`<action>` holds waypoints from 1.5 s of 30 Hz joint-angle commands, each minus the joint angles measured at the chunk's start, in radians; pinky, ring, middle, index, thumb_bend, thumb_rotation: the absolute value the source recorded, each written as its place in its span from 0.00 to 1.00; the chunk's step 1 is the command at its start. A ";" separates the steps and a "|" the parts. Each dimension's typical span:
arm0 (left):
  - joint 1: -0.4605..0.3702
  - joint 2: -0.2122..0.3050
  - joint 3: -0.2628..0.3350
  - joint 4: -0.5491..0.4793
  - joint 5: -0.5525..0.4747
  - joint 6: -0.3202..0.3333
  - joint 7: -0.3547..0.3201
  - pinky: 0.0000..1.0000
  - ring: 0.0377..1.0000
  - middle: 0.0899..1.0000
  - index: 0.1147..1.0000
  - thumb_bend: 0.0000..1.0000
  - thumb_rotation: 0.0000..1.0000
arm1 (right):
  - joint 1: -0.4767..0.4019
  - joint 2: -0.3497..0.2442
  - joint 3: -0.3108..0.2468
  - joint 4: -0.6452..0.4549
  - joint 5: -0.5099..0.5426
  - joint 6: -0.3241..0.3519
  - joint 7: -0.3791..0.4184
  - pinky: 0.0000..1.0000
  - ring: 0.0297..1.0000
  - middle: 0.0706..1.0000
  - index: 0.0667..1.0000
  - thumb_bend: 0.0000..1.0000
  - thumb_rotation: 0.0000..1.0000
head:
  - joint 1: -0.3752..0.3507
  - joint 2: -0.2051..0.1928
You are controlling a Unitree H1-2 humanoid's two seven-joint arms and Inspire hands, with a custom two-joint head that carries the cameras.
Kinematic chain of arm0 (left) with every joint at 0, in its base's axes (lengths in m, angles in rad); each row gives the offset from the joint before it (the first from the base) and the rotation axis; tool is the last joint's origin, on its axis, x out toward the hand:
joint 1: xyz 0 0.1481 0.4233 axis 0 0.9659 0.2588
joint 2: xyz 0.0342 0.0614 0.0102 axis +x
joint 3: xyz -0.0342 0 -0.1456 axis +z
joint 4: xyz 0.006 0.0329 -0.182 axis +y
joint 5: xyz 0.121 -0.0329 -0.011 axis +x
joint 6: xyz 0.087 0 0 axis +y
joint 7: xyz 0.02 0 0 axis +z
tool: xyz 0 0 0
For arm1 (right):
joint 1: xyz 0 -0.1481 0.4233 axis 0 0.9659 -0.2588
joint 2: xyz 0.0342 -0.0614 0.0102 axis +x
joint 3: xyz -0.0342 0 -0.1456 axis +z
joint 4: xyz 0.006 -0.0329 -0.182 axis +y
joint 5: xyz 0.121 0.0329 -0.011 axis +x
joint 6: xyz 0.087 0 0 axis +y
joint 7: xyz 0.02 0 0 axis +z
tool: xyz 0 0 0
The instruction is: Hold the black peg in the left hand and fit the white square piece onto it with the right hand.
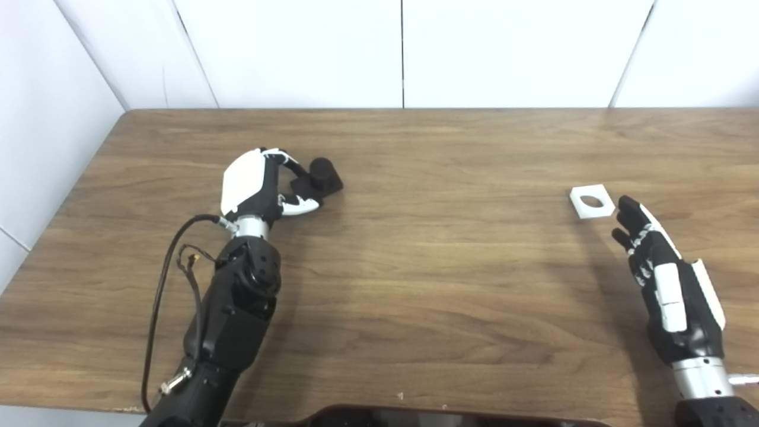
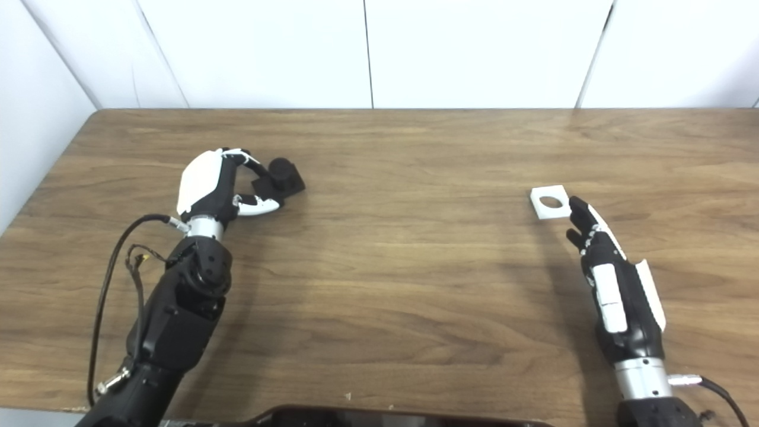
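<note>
The black peg [image 1: 322, 176] is a short round post on a square black base, held just above the wooden table [image 1: 427, 261] at the left. My left hand [image 1: 261, 184] curls around its near-left side, fingers and thumb touching the base; the peg is lifted off the table. The white square piece [image 1: 591, 201], flat with a round hole, lies on the table at the right. My right hand [image 1: 664, 279] is open, fingers stretched, fingertips [image 1: 627, 207] right beside the piece's near-right corner. In the right eye view the peg [image 2: 283, 174] and the piece [image 2: 550, 201] show the same way.
White wall panels [image 1: 403, 53] stand behind the table and at its left side. A black cable [image 1: 163, 284] loops beside my left forearm. A dark curved object [image 1: 409, 415] sits at the table's near edge.
</note>
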 commanded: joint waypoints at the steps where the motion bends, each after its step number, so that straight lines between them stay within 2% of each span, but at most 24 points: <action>1: -0.020 0.006 -0.002 -0.068 0.011 -0.004 -0.003 0.92 0.95 0.83 0.42 0.51 0.07 | 0.028 0.020 0.014 0.042 -0.005 0.001 -0.008 0.95 0.97 0.95 0.91 0.66 0.99 | 0.000 0.001; 7: 0.022 -0.011 -0.043 -0.166 0.035 0.005 -0.050 0.93 0.95 0.84 0.42 0.50 0.07 | 0.025 0.023 0.018 0.044 -0.010 -0.004 -0.006 0.96 0.98 0.96 0.92 0.65 0.99 | -0.006 0.003; 14: 0.078 -0.024 -0.100 -0.247 0.080 -0.021 -0.062 0.91 0.93 0.84 0.42 0.50 0.07 | 0.028 0.029 0.017 0.036 -0.021 0.000 -0.015 0.95 0.97 0.95 0.91 0.68 0.99 | -0.018 0.006; 22: 0.151 -0.039 -0.170 -0.336 0.138 -0.030 -0.105 0.92 0.94 0.84 0.42 0.50 0.07 | 0.029 0.033 0.020 0.027 -0.021 0.001 -0.016 0.96 0.97 0.96 0.92 0.64 1.00 | -0.028 0.011; 27: 0.197 -0.051 -0.188 -0.371 0.161 -0.042 -0.124 0.91 0.93 0.83 0.42 0.50 0.07 | 0.028 0.037 0.020 0.025 -0.018 0.006 -0.015 0.98 0.98 0.96 0.92 0.64 1.00 | -0.037 0.015; 34: 0.264 -0.068 -0.207 -0.411 0.164 -0.081 -0.134 0.92 0.93 0.83 0.42 0.50 0.07 | 0.023 0.042 0.024 0.031 -0.027 0.006 -0.021 0.94 0.98 0.96 0.92 0.65 0.99 | -0.045 0.019; 45: 0.340 -0.100 -0.236 -0.435 0.205 -0.111 -0.150 0.92 0.93 0.83 0.42 0.50 0.07 | 0.018 0.051 0.032 0.026 -0.039 0.018 -0.035 0.94 0.98 0.96 0.92 0.68 0.98 | -0.049 0.020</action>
